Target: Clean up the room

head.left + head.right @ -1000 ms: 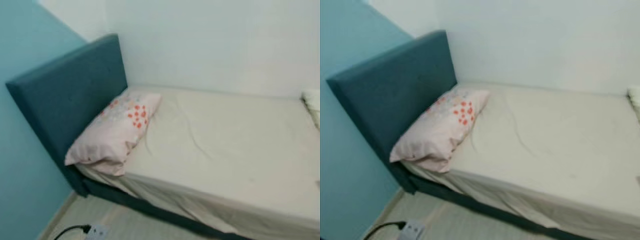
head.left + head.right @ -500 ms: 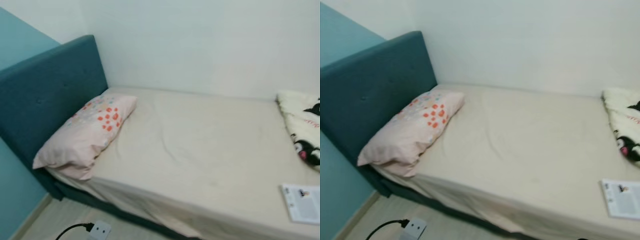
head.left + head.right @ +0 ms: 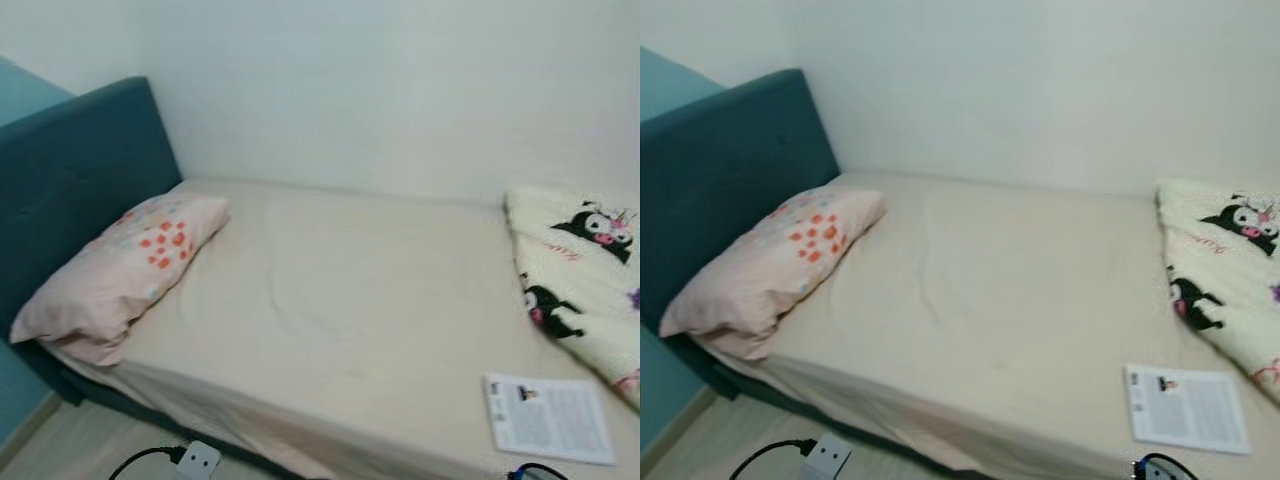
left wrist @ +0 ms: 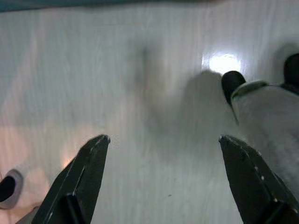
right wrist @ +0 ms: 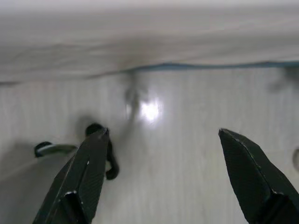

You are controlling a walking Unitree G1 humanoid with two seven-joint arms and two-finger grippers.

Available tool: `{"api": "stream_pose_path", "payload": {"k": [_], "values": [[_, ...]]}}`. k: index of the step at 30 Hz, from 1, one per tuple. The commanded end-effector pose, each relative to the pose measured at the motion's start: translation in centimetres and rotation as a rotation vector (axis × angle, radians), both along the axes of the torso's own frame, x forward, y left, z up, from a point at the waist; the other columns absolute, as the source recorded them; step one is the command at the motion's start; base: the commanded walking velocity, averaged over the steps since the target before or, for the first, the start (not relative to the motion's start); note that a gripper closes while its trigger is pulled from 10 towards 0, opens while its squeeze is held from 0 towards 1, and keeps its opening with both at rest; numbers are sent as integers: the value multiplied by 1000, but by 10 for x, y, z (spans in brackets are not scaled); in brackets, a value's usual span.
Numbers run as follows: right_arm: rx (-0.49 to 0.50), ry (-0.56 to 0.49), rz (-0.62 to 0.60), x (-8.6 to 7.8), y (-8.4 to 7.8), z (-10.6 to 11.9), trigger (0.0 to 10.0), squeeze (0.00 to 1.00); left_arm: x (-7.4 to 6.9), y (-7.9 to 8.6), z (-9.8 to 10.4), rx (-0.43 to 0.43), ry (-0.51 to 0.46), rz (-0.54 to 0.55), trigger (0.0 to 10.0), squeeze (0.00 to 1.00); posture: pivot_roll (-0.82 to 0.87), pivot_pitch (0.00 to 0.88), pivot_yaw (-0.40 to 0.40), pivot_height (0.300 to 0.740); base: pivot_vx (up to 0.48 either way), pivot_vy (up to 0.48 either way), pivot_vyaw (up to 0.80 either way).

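A single bed (image 3: 350,310) with a cream sheet stands against the white wall. A pink pillow (image 3: 115,270) with orange flowers lies at its head, by the teal headboard (image 3: 70,190). A cream blanket (image 3: 580,280) with black cartoon figures is bunched at the right. A white book lies near the front edge. My left gripper (image 4: 163,140) hangs open over pale floor. My right gripper (image 5: 163,133) hangs open over the floor by the bed's hanging sheet (image 5: 140,42).
A white part with a black cable (image 3: 140,462) is on my left arm. A black and blue object (image 3: 1165,467) peeks in at the lower right. A teal wall (image 3: 670,80) stands at the left. A dark cable (image 5: 74,149) lies on the floor under my right gripper.
The camera has swung right: the pillow and headboard have slid left, and the cartoon blanket and the book have come into view. Nothing on the bed has moved.
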State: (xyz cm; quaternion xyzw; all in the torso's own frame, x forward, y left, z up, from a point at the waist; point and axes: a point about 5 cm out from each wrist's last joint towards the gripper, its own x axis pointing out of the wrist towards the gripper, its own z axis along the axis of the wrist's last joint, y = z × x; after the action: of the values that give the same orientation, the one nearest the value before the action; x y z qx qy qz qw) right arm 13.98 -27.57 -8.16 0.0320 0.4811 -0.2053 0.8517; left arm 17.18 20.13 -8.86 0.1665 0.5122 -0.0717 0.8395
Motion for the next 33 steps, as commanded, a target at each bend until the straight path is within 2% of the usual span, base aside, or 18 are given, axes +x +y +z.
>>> {"api": "stream_pose_path", "payload": {"k": [1, 14, 17, 25, 33], "values": [[18, 14, -14, -5, 4, -3, 10000, 0, 0, 1, 0, 4, 6, -6, 10000, 0, -99, 0, 62, 726, 0, -480, 0], [19, -30, -18, 6, 6, 0, 10000, 0, -4, 3, -1, 8, 18, -2, 10000, 0, -96, 0, 61, 726, 0, -480, 0], [12, -71, -22, 18, 3, 6, 10000, 0, -9, 6, -3, 7, 32, 9, 10000, 0, -96, 0, 61, 726, 0, -395, 0], [21, -208, -11, 50, 4, 23, 10000, 0, -11, 7, -4, 26, 40, 21, 10000, 0, -103, 0, 60, 726, 0, 0, 0], [88, -337, -11, 66, 8, 33, 10000, 0, -12, 6, -4, 28, 44, 23, 10000, 0, -105, 0, 65, 726, 0, 0, 0]]}}
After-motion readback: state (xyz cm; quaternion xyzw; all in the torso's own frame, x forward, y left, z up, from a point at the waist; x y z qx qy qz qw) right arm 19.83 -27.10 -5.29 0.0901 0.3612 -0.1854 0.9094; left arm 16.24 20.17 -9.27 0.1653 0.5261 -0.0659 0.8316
